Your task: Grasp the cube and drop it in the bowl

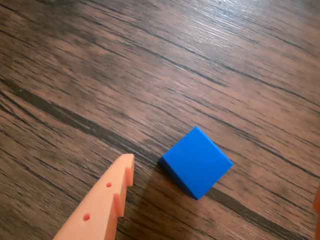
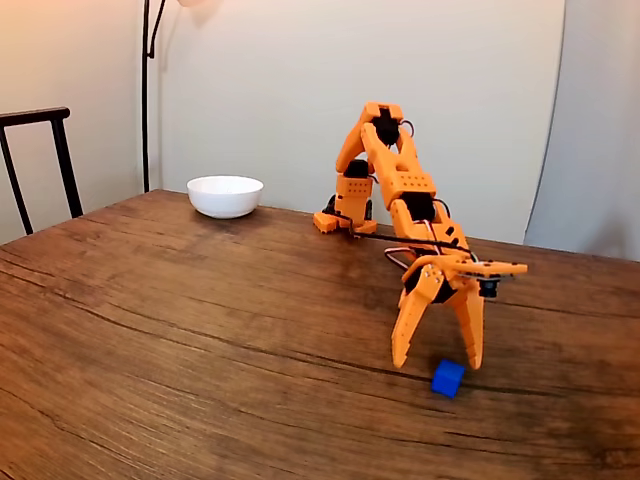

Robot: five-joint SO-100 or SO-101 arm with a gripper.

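Note:
The bright-blue cube (image 1: pixel 196 162) (image 2: pixel 448 377) lies on the wooden table, between and just in front of my orange gripper's fingertips. My gripper (image 2: pixel 437 360) (image 1: pixel 225 195) is open and pointing forward and slightly down, its tips close to the tabletop on either side of the cube, touching nothing. In the wrist view one orange finger (image 1: pixel 107 200) comes in at lower left, and a sliver of the other shows at the right edge. The white bowl (image 2: pixel 225 195) sits far away at the back left of the table in the fixed view.
The dark wood-grain table (image 2: pixel 200 330) stretches wide between the cube and the bowl. My arm's base (image 2: pixel 345 215) stands at the table's far edge by the wall. A black chair (image 2: pixel 40 160) and a lamp pole (image 2: pixel 146 90) stand at left.

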